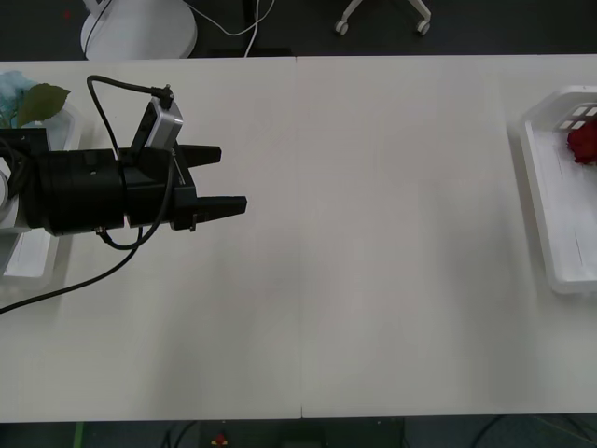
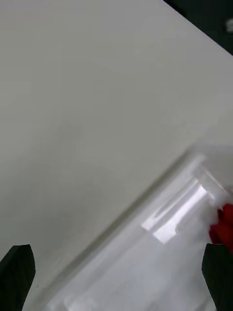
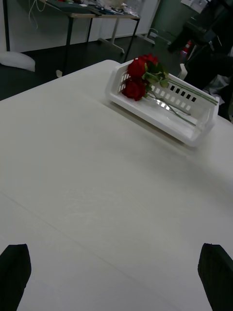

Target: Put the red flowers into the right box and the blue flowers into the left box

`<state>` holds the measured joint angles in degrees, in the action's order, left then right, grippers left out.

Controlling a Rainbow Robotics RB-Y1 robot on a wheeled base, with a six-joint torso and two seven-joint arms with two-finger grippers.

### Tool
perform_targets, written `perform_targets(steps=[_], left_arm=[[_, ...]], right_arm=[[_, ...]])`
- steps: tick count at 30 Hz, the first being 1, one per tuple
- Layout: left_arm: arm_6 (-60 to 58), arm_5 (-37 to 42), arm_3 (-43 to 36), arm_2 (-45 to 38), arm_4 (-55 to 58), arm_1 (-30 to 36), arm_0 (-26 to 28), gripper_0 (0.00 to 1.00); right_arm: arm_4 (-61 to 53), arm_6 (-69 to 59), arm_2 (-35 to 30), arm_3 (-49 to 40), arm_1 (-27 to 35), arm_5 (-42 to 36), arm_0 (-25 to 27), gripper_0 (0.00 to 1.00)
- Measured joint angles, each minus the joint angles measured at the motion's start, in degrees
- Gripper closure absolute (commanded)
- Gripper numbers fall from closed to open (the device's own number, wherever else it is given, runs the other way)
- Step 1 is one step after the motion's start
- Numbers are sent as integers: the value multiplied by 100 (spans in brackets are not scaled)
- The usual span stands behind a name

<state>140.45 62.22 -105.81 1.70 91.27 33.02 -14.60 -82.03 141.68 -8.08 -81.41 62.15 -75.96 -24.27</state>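
Far left of the front view, your left gripper hangs over bare table, black fingers spread apart w/ nothing between them, pointing toward frame centre. Behind its arm, at the upper-left edge, the blue flowers show as a pale patch w/ one big green leaf, lying in the left box, whose white rim pokes out below the arm.

Far right edge of that view: the right box, white, set well apart from the left gripper. The red flowers sit in its upper part, cut off by the frame edge. In the left wrist view you get them better: red blooms bunched at one end of the tray, green stems running along inside it.

Right wrist view: your right gripper has fingers wide, tips at both lower corners, holding nothing. It hovers at the tray rim; a bit of red bloom at the right edge.
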Motion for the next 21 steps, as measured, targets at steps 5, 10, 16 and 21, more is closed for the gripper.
perform_targets(steps=[5, 10, 16, 21], left_arm=[[0, 0, 2, 2, 0, 0, 2, 0], [0, 0, 3, 3, 0, 0, 2, 0], [0, 0, 4, 4, 0, 0, 2, 0], [0, 0, 4, 4, 0, 0, 2, 0]], right_arm=[[-193, 171, 621, -938, -141, 43, -4, 0], [-246, 1140, 1021, -1676, -256, 65, -25, 0], [-642, 1215, 1435, -1782, -503, 65, -276, 0], [-845, 1216, 1875, -1730, -523, 65, -666, 0]])
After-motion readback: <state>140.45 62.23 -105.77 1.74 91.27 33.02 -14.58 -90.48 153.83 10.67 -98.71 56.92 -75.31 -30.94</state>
